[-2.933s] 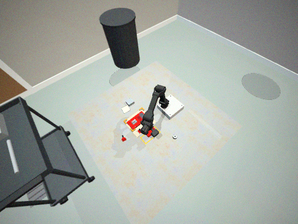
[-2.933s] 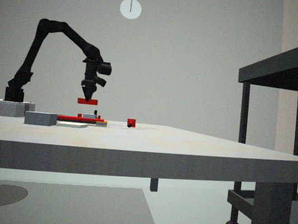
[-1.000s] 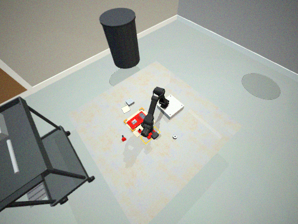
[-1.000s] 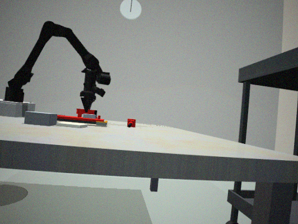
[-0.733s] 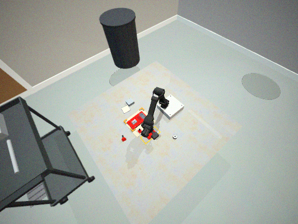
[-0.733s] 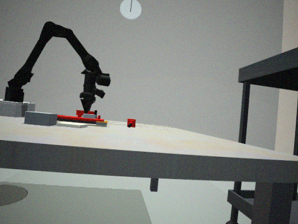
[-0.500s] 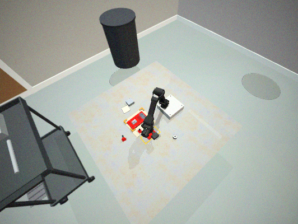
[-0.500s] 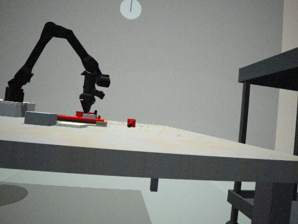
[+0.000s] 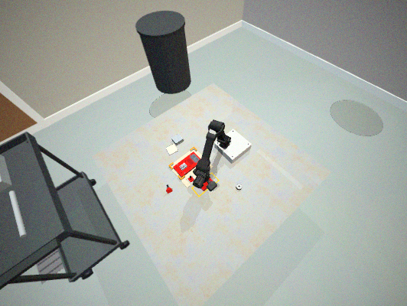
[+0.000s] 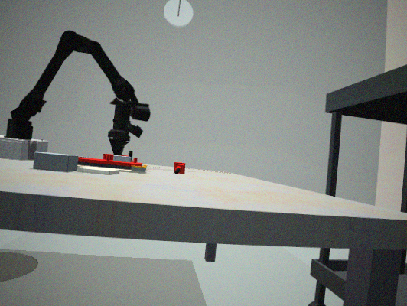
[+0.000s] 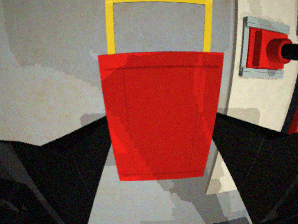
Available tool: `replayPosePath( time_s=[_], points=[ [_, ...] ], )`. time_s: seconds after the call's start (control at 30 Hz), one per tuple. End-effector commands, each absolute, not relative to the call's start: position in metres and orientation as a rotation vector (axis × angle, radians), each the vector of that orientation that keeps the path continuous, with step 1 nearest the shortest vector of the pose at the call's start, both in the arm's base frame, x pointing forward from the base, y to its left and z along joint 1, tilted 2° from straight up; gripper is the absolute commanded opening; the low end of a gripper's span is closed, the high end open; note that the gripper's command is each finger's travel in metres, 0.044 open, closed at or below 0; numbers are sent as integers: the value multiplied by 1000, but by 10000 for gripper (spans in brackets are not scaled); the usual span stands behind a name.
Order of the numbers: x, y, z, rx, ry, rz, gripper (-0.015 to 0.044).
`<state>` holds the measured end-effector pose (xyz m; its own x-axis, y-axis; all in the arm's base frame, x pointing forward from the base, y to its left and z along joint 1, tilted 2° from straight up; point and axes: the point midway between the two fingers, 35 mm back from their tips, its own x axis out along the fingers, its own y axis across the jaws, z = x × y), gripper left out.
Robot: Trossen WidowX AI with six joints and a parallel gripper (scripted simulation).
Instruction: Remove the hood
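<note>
Pale, mottled bench (image 9: 245, 229) (image 10: 237, 195) (image 11: 45, 90) below, my hand (image 9: 206, 185) (image 10: 118, 154) (image 11: 161, 119) grips the red hood (image 9: 206, 187) (image 11: 162, 115) by its sides, probably to lower it flat into the yellow outline (image 9: 199, 196) (image 11: 160, 2).

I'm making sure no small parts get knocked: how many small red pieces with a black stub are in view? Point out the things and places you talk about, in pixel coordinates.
2: one (image 9: 190, 178) (image 11: 267, 48) in a grey holder beside the yellow outline, the other (image 9: 169, 189) (image 10: 180, 167) lying loose on the table. The arm may hide more.

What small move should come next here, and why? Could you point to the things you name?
Probably open the end effector (image 9: 206, 187) (image 10: 118, 154) (image 11: 161, 119) gently to release the hood (image 11: 161, 115): it is gripped between the fingers, low over the table (image 9: 245, 229) (image 10: 229, 191), and the yellow outline (image 9: 196, 193) (image 11: 209, 27) shows around it from the top.
</note>
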<state>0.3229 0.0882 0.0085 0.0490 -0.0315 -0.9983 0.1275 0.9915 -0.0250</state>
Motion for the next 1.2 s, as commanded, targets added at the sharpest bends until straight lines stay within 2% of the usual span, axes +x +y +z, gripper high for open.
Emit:
replayPosePath(
  time_s=[0.0,0.97,1.17],
  points=[
    [322,87,6,72,1520,-122,0],
    [323,87,-8,72,1520,-122,0],
    [324,88,-6,77,1517,-121,157]
  ],
)
